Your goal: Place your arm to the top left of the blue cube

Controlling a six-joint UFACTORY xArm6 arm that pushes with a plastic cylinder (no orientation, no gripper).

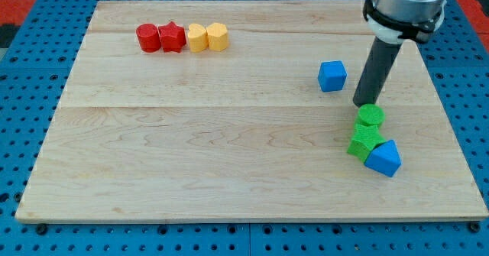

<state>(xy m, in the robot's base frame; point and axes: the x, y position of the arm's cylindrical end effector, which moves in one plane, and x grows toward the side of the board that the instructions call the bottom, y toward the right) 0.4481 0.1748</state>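
Observation:
The blue cube (332, 76) sits on the wooden board toward the view's right. My tip (361, 104) is down and to the right of it, a short gap away, not touching it. The tip stands just above the green cylinder (370, 116) at its upper left edge.
A green star-like block (364, 142) and a blue triangular block (383, 158) lie below the green cylinder. At the view's top left a red cylinder (147, 37), red star (173, 37), yellow heart-shaped block (197, 37) and yellow block (218, 36) form a row. The board's right edge (451, 126) is near.

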